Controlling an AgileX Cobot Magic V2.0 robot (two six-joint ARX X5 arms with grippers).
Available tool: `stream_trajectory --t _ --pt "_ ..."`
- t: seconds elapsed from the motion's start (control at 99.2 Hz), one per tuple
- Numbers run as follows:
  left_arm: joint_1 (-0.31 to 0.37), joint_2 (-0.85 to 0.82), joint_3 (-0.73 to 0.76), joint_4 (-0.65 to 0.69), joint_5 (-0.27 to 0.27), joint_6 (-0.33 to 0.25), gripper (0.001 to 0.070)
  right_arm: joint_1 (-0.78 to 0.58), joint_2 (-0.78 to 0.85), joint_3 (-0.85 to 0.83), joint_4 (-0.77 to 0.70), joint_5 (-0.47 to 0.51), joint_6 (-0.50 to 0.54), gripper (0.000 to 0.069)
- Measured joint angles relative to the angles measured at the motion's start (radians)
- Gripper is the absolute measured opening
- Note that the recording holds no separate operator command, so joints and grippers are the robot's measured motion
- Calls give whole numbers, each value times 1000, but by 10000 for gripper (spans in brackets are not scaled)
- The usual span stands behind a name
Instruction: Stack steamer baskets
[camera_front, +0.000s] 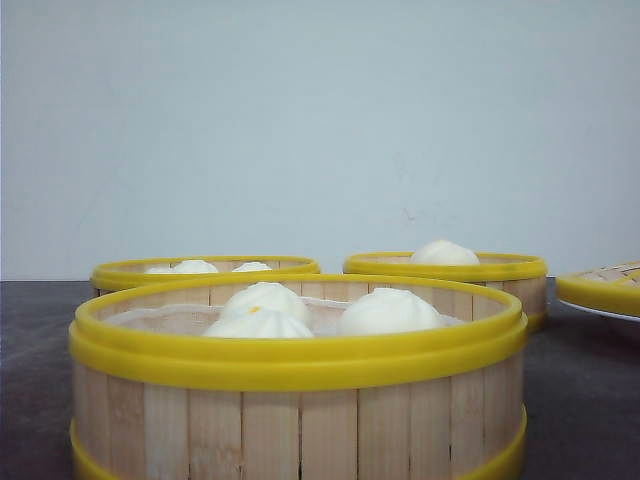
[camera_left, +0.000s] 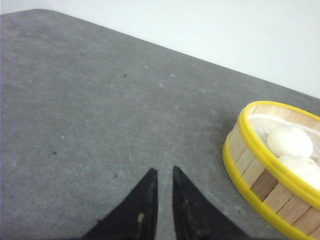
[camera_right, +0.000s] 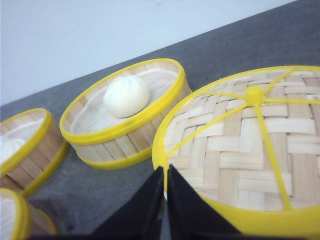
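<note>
On the grey worktop (camera_left: 100, 125) three unlabelled steamer baskets (camera_front: 297, 385) of buns sit unstacked, apart, beside a woven lid (camera_right: 250, 145), while left fingers (camera_left: 145, 205) and right fingers (camera_right: 150, 205) hover nearly closed, empty.

No text, label, brand or number can be read anywhere — not on any surface.

The near steamer basket (camera_front: 300, 400) hides the lower walls of both far baskets and runs off the front view's bottom edge. The woven lid (camera_front: 605, 285) is cut off at right.
</note>
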Motion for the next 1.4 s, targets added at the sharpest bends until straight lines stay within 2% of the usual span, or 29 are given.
stream_trajectory --t 0.141,0.292,0.373,0.514,0.635,0.857,0.927,0.988,1.048,1.099,1.149,1.24,1.321,1.401 --pt "0 0 -1 3 8 -61 27 0 0 0 5 0 99 7" --pt "0 2 25 -19 53 -85 24 0 0 5 121 16 220 7" --pt "0 16 90 -23 54 -89 24 0 24 50 117 54 259 7" --pt "0 89 259 -16 58 -83 24 -1 130 208 94 62 276 7" --pt "0 206 414 -60 69 -41 24 -1 265 412 -2 75 193 7" --pt "0 419 660 -151 85 58 27 -1 510 769 -235 143 -132 7" --pt "-1 472 694 -159 87 82 70 3 549 811 -253 147 -205 10" --pt "-1 514 696 -167 105 99 172 10 569 823 -257 148 -243 67" --pt "-3 550 696 -182 131 105 271 25 579 823 -269 147 -263 209" --pt "-10 583 696 -179 143 112 311 35 588 823 -274 147 -271 324" --pt "-19 614 695 -169 156 114 333 45 599 823 -270 147 -278 385" --pt "-39 672 695 -107 157 121 349 57 624 823 -253 147 -282 425" --pt "-61 737 698 -51 157 130 352 69 658 825 -246 147 -285 435" --pt "-82 831 727 -53 157 142 354 76 694 834 -246 147 -286 436"
